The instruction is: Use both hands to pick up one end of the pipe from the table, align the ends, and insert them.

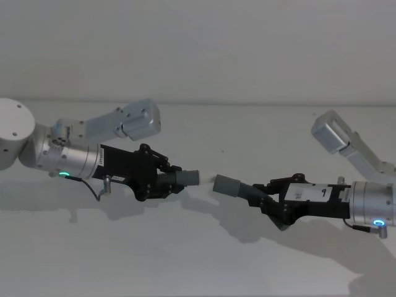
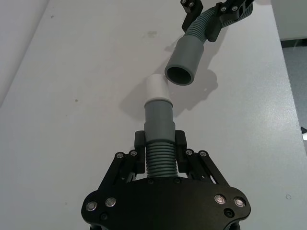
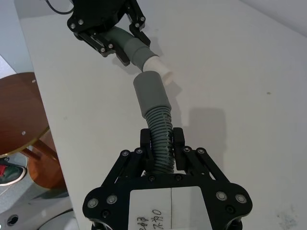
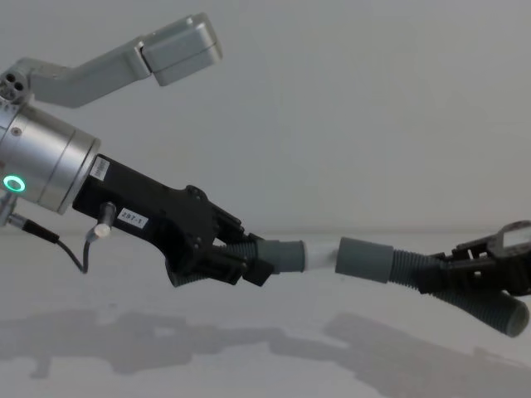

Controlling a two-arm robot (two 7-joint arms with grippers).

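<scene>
With both hose pieces already lifted off the bench (image 1: 185, 260), pickup is done. Left claw (image 2: 160, 143) clenched on the ribbed hose with the white tube tip (image 2: 158, 87); right claw (image 3: 162, 143) clenched on the ribbed hose with the open socket cuff (image 3: 151, 93). Ends near, slightly offset, apart. Remaining: final alignment, insertion.

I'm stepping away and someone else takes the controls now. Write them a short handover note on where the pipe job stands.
Left gripper: shut on the hose piece with the white tip, held above the table.
Right gripper: shut on the hose piece with the open socket, also lifted.
Done: both pieces picked up, ends brought face to face.
Left: a small gap remains and the socket sits slightly off the tip's line; finish aligning, then push the tip into the socket.
</scene>
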